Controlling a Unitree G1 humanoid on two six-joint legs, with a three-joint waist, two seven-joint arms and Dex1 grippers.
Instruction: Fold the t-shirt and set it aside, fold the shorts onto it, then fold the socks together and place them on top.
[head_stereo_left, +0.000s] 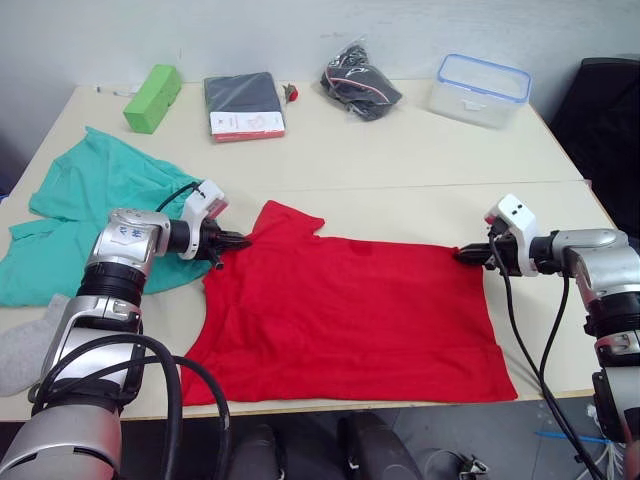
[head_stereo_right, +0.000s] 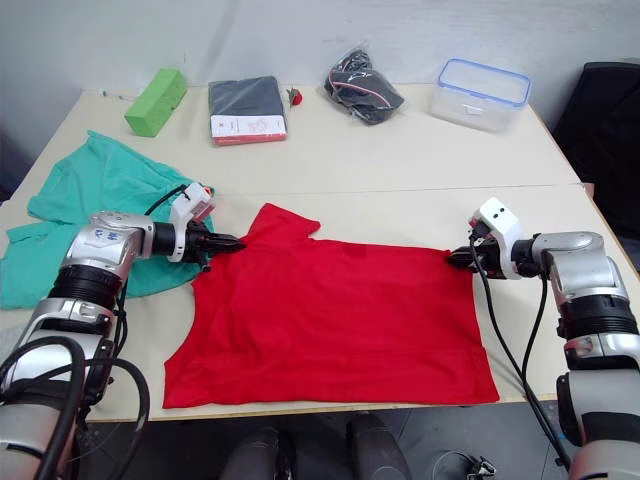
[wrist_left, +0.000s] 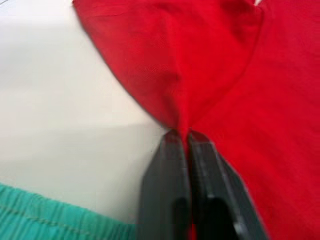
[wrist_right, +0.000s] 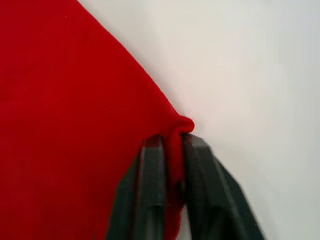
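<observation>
T-shirt (head_stereo_left: 340, 320) lay flat mid-frame on the table (head_stereo_left: 400, 160) in the left eye view, shorts (head_stereo_left: 80, 210) bunched at left edge, one grey sock (head_stereo_left: 25, 345) at lower left. Left gripper (head_stereo_left: 240, 241) pinched the shirt's left edge by the sleeve; right gripper (head_stereo_left: 466, 256) pinched its right corner. Left wrist view: fingers (wrist_left: 165, 190) clamped together on a red fold, teal cloth at bottom left. Right wrist view: fingers (wrist_right: 150, 195) clamped on the red corner.

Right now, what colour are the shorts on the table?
Teal-green; the shorts show best in the left eye view.
</observation>
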